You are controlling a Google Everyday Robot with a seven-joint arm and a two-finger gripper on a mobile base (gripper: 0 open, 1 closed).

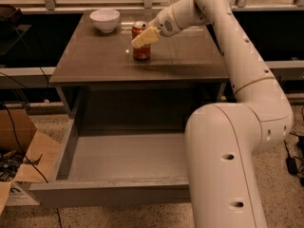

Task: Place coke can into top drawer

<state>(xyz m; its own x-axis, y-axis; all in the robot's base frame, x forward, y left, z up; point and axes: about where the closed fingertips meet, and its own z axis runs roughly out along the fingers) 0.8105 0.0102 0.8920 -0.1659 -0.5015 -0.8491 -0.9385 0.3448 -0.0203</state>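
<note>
The coke can (pixel 141 52) is red with a silver top and stands upright at the back middle of the cabinet top (pixel 95 61). My gripper (pixel 141 38) reaches in from the right. One pale yellow finger (pixel 146 35) lies across the can's upper front and the other is hidden behind the can. The gripper is closing around the can, whose base is at or just above the surface. The top drawer (pixel 128 158) is pulled fully open below, with a bare grey floor.
A white bowl (pixel 105 19) sits at the back left of the cabinet top. My arm's large white links (pixel 228 165) cover the drawer's right side. A cardboard box (pixel 19 160) and cables lie on the floor to the left.
</note>
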